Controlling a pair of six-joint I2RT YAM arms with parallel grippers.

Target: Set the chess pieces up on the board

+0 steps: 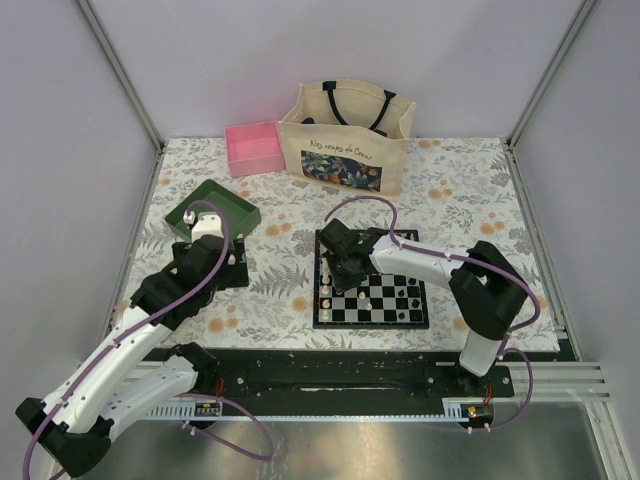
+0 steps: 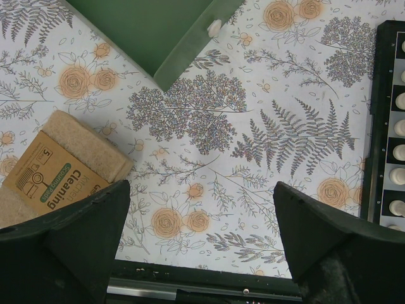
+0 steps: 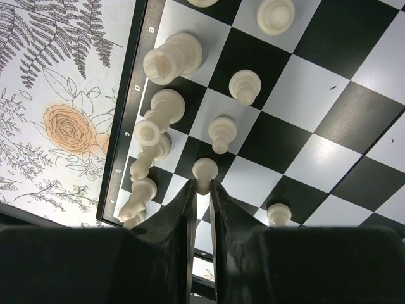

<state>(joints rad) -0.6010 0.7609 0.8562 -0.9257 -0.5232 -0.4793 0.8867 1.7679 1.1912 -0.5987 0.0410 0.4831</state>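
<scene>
- Chess pieces (image 1: 328, 290), overhead view: we see cream ones lined along the edge of the board (image 1: 370, 323) that faces the green tray (image 1: 225, 203). Others along the far side of the board are dark. The right gripper (image 1: 333, 268) hangs over that cream side of the board. The left gripper (image 1: 222, 265) hovers off the board, between it and the tray.
- Left wrist view: the left gripper (image 2: 199, 209) stands wide with nothing between its fingers, above bare cloth beside the board (image 2: 380, 95). A pack of scouring pads (image 2: 60, 177) lies on the side away from the board. A small cream thing (image 2: 214, 27) sits at the tray's rim (image 2: 183, 47); we cannot tell whether it is a piece.
- Right wrist view: the right gripper (image 3: 201, 190) is pinched narrow on a white pawn (image 3: 204, 168). The pawn is in the second row in from the board's lettered border (image 3: 136, 76), in line with other pawns. Whether its base touches the board we cannot tell.
- We judge that the step in hand is seating this pawn in the pawn row. The next move calls for a small opening and a straight lift, since back-row pieces stand just beside it.
</scene>
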